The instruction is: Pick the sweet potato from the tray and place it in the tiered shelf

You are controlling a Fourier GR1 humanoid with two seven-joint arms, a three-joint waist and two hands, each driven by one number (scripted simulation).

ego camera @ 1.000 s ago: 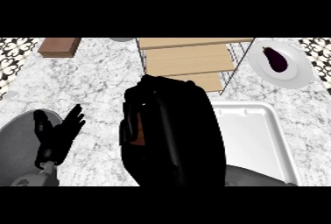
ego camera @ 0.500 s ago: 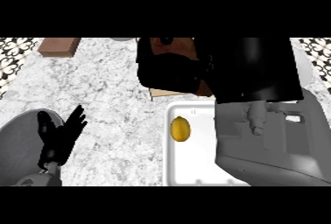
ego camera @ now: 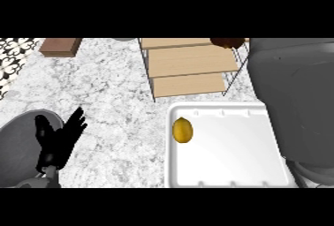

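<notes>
Sweet potato at the far end of the shelf, my right arm over the tray.

I see the sweet potato (ego camera: 228,42) at the back right of the wooden tiered shelf (ego camera: 189,66); my right hand is out of view there, so I cannot tell its grip. A yellow lemon (ego camera: 183,130) lies at the left side of the white tray (ego camera: 228,181) on the marble tabletop (ego camera: 111,92). A wooden block (ego camera: 60,46) sits far left. My left hand (ego camera: 58,141) rests low left, fingers straight, empty.

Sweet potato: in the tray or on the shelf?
On the tiered shelf: the sweet potato sits at its top right; only a lemon lies in the tray.
</notes>
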